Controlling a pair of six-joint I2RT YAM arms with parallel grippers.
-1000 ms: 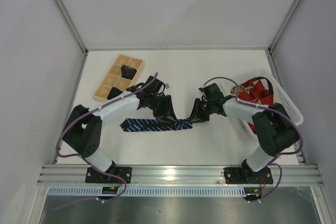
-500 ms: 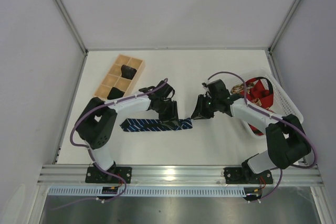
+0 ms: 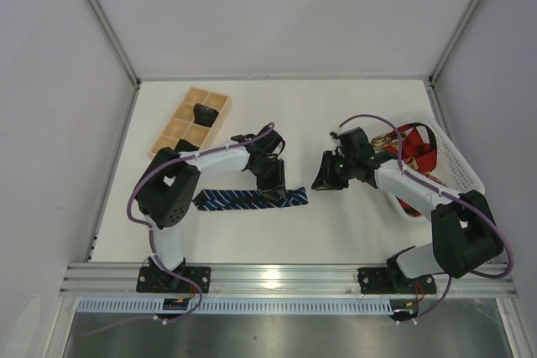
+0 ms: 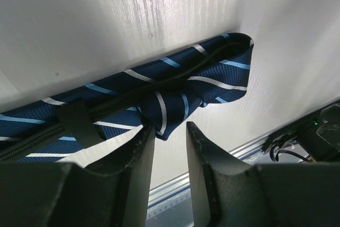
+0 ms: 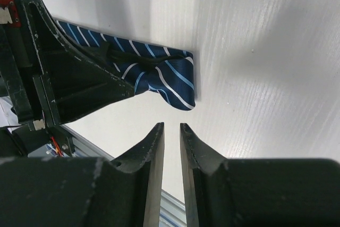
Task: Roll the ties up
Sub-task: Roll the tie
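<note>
Navy striped tie (image 3: pixel 250 199) flat on my table (image 3: pixel 336 115).
I see its right end folded over; red ties (image 3: pixel 411 147) heaped in the basket (image 3: pixel 466 169).

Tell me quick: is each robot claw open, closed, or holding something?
Left gripper: partly open, tips at the fold of the navy striped fabric necktie, not clamped on it.
Right gripper: partly open, empty, short of that necktie.

There is one navy striped tie (image 3: pixel 243 199), one wooden divided tray (image 3: pixel 185 111) with one rolled tie (image 3: pixel 204 113) clearly showing, and one white basket (image 3: pixel 459 163) of red and gold ties (image 3: pixel 411 145) too tangled to count. Two grippers: left gripper (image 4: pixel 170 128), right gripper (image 5: pixel 171 126).
</note>
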